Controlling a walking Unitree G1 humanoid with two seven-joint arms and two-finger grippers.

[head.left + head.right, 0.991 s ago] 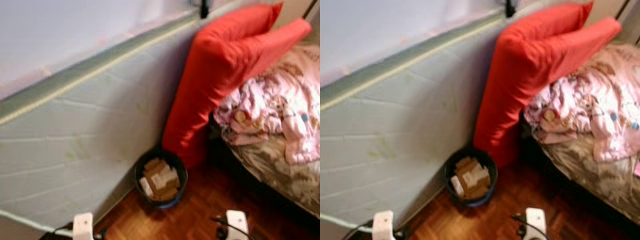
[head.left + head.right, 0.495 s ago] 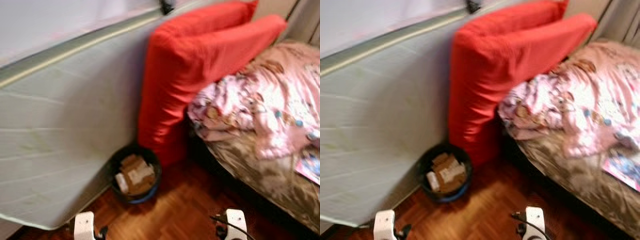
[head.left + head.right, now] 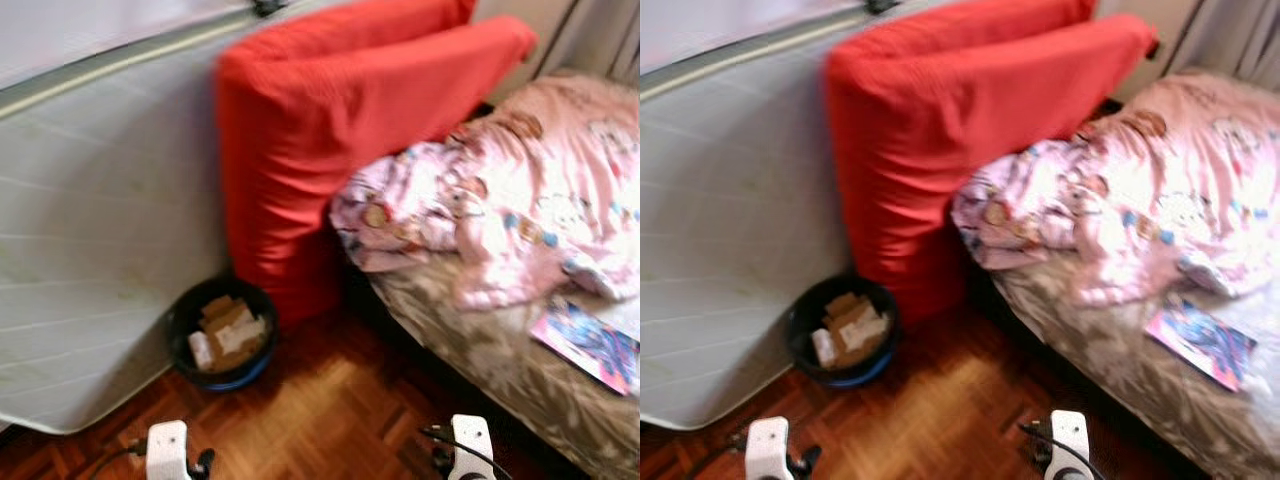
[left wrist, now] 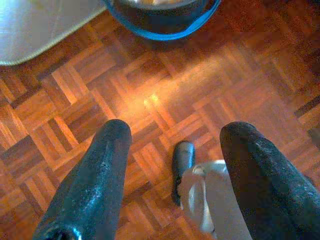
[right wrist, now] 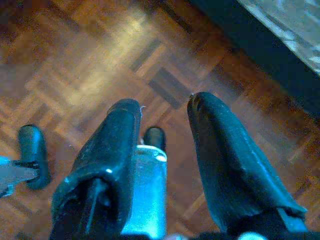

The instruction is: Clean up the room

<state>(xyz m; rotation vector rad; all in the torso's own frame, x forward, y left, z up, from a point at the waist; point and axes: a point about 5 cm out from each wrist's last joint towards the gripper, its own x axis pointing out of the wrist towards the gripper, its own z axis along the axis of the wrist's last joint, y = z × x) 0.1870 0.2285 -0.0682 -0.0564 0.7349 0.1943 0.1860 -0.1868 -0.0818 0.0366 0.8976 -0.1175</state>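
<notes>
- The left gripper (image 4: 172, 175) hangs over the parquet floor (image 3: 330, 410), its fingers (image 4: 90, 185) spread apart and grasping nothing.
- The right gripper (image 5: 165, 150) also hangs low over the parquet, fingers (image 5: 225, 165) released with a gap between them and nothing held.
- A black wastebasket (image 3: 222, 334) with a blue base stands on the floor, filled with brown cardboard scraps and white paper; it touches the foot of the red cushion and sits just beside the mattress.
- A pale grey quilted mattress (image 3: 100, 230) leans upright on the robot's left.
- A big red cushion (image 3: 320, 130) stands on end between the mattress and the bed.
- On the bed (image 3: 500, 350), a rumpled pink cartoon-print blanket (image 3: 500, 210) lies in a heap over a beige sheet.
- A colourful magazine (image 3: 590, 345) lies flat near the bed's edge, just beside the blanket.
</notes>
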